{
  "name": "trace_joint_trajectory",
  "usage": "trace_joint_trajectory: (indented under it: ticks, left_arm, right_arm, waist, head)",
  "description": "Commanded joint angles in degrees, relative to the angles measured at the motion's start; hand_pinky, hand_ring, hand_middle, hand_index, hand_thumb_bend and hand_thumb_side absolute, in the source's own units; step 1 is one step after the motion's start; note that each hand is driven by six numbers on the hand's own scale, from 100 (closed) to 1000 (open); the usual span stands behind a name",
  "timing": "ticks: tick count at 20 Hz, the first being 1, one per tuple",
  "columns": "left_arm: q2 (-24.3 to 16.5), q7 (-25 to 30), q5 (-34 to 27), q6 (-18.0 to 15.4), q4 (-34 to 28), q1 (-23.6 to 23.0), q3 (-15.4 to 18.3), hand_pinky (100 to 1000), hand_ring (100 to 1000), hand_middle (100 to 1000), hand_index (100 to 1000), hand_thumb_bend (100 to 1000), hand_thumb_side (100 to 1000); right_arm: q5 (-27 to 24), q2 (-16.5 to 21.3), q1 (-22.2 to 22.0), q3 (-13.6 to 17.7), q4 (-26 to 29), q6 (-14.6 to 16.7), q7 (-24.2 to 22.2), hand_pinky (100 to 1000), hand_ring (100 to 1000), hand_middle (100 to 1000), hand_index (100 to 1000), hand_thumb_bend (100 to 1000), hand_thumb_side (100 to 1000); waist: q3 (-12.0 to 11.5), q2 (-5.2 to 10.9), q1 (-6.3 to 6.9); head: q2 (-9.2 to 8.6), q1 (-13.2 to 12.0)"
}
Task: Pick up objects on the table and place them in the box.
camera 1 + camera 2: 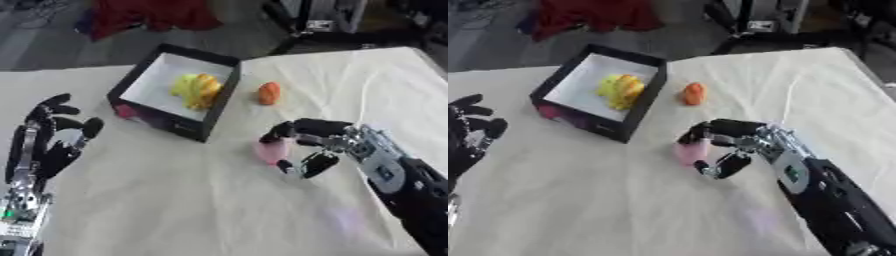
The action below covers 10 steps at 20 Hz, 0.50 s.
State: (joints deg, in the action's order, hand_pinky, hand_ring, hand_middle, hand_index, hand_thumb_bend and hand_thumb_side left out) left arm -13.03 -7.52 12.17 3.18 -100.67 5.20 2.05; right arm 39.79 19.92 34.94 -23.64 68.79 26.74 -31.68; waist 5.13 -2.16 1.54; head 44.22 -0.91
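Nearest on the left, the robot's left hand (48, 135) rests idle over the cream tablecloth (175, 200), palm toward the camera and fingers spread and pointing up, holding nothing. On the right, a little farther in, the right arm reaches from the near right corner toward the middle of the table, and the right hand (306, 145) is open around a pale pink object (271, 150): the fingers arch over its top and the thumb comes in from below, but the object is not yet pinched between them. Whether it is clear of the cloth or is touching it cannot be told from these views. Its shape is soft and rounded; nothing more of it can be made out. Beyond the hand, well apart from it, a small orange object (269, 93) lies on the cloth just beside the right wall of the box (223, 100). The box is black outside and white inside, standing open at the far left of the middle, and a yellow object (197, 90) already lies inside it. Judged from this, the task is partly done: one thing is in the box, the pink one is not yet in the grasp and has yet to be carried up and to the left over the box, and the orange one is untouched.
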Motion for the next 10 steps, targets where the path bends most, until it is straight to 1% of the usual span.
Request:
trace_joint_trajectory:
  ticks: [1, 2, 3, 4, 5, 8, 9, 10]
  left_arm:
    - [-0.6, -0.1, 0.2, 0.1, -0.7, 0.4, 0.4, 741, 545, 597, 822, 933, 648]
    - [-0.6, -0.1, 0.2, 0.1, -0.7, 0.4, 0.5, 742, 545, 597, 821, 933, 648]
    - [-0.7, -0.1, 0.2, 0.1, -0.7, 0.4, 0.5, 742, 545, 597, 821, 933, 648]
    - [-0.6, -0.2, 0.2, 0.1, -0.7, 0.3, 0.5, 742, 544, 596, 821, 932, 649]
    - [-0.6, -0.2, 0.2, 0.1, -0.7, 0.3, 0.5, 742, 544, 596, 821, 932, 649]
    - [-0.6, -0.2, 0.2, 0.1, -0.8, 0.3, 0.5, 741, 544, 594, 821, 930, 649]
    - [-0.6, -0.2, 0.2, 0.1, -0.8, 0.3, 0.5, 741, 544, 593, 821, 930, 649]
    - [-0.6, -0.2, 0.2, 0.1, -0.7, 0.3, 0.5, 742, 544, 593, 821, 930, 650]
  right_arm:
    - [3.3, 0.4, 0.7, 0.8, -0.6, 0.7, 1.7, 862, 792, 758, 785, 100, 168]
    - [3.8, 0.3, 0.7, 1.1, -0.7, 0.8, 2.7, 855, 777, 725, 698, 100, 161]
    - [4.1, 0.3, 0.8, 1.4, -0.6, 0.9, 3.7, 853, 774, 718, 686, 100, 160]
    - [4.3, 0.3, 0.8, 1.6, -0.5, 1.0, 4.7, 844, 756, 670, 587, 100, 151]
    - [4.3, 0.3, 0.9, 1.7, -0.3, 1.0, 5.8, 843, 754, 664, 576, 100, 151]
    - [4.2, 0.4, 1.1, 2.2, 0.4, 0.7, 9.1, 825, 727, 591, 413, 100, 130]
    - [4.0, 0.4, 1.2, 2.4, 0.7, 0.6, 10.2, 822, 722, 582, 386, 100, 126]
    - [3.8, 0.5, 1.2, 2.6, 0.9, 0.4, 11.3, 813, 708, 562, 328, 100, 116]
  waist:
    - [0.0, 0.86, 0.2]
    - [0.0, 0.86, 0.21]
    - [0.0, 0.86, 0.21]
    - [0.0, 0.87, 0.22]
    - [0.0, 0.88, 0.22]
    - [0.0, 0.91, 0.21]
    - [0.0, 0.91, 0.21]
    - [0.0, 0.92, 0.21]
  head:
    - [-0.1, -0.1]
    - [-0.1, -0.1]
    - [-0.1, -0.1]
    - [-0.1, -0.1]
    - [-0.1, -0.1]
    - [-0.1, 0.0]
    - [-0.1, 0.0]
    - [-0.1, 0.0]
